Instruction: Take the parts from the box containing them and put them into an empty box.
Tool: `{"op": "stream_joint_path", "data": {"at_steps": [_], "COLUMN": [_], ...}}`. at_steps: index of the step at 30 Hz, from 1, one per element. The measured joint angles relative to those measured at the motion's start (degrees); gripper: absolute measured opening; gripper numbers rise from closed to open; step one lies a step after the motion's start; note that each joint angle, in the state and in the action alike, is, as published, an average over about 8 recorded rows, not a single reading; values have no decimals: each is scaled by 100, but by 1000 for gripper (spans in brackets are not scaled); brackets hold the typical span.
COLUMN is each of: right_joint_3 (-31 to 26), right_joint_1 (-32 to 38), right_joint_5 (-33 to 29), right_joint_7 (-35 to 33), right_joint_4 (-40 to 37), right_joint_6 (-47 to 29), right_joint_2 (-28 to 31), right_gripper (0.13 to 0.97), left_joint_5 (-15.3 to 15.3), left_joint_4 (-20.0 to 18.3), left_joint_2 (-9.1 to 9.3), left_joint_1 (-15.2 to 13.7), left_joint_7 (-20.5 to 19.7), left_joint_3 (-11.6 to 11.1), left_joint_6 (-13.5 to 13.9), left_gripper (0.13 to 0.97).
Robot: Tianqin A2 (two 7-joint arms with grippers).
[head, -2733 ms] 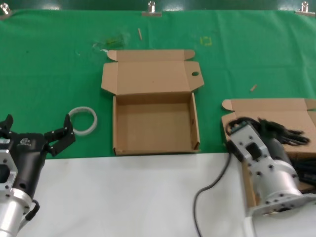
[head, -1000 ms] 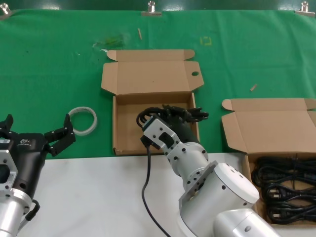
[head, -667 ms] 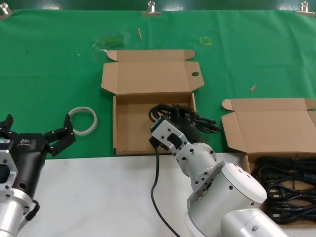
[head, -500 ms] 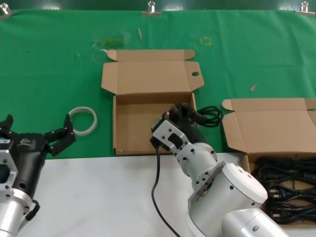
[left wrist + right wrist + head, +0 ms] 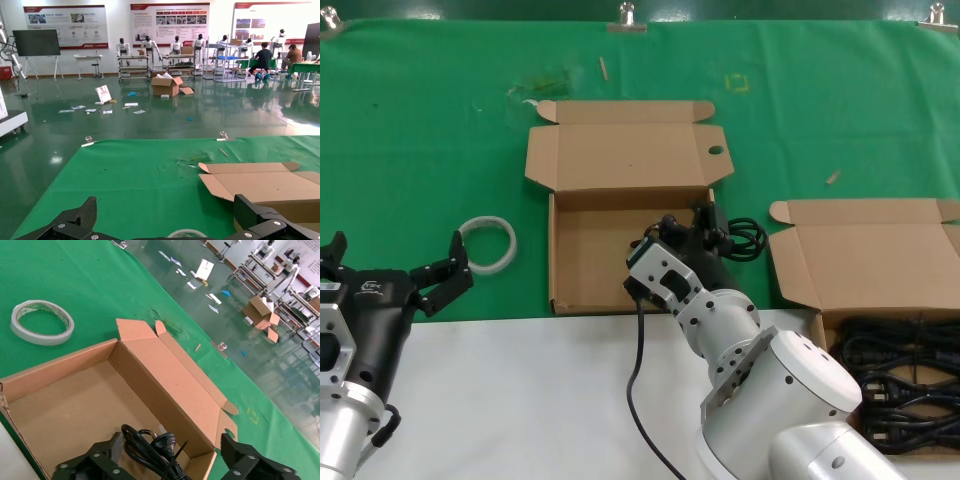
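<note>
One cable bundle point(image 5: 725, 235) crosswise over box wall point(image 5: 716, 240).

No wording, number or brand can be made out anywhere. Lettering is carried by the wall posters point(image 5: 171, 23) far beyond the left gripper point(image 5: 170, 227), but none of it is legible. A small pale mark is seen on the left gripper's black housing point(image 5: 368, 291), too small to be read.

Black cable bundle point(image 5: 725, 236) beside right gripper point(image 5: 692, 232); plain brown box point(image 5: 570, 262); white translucent ring point(image 5: 486, 245); green cloth point(image 5: 420, 140); black left gripper point(image 5: 390, 272).
</note>
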Motion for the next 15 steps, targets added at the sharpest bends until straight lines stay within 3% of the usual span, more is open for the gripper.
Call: {"op": "stream_joint_path", "data": {"at_steps": [4, 12, 15], "right_joint_3": [0, 0, 0], "right_joint_1": [0, 0, 0], "right_joint_5": [0, 0, 0], "right_joint_7": [0, 0, 0], "right_joint_4": [0, 0, 0], "right_joint_6": [0, 0, 0], "right_joint_2": [0, 0, 0], "right_gripper": [598, 785, 816], "left_joint_5": [0, 0, 0], "left_joint_4": [0, 0, 0], "left_joint_2": [0, 0, 0], "left_joint_1": [0, 0, 0], "left_joint_7": [0, 0, 0], "left_joint_3": [0, 0, 0], "left_joint_6": [0, 0, 0], "left_gripper": [965, 965, 965]}}
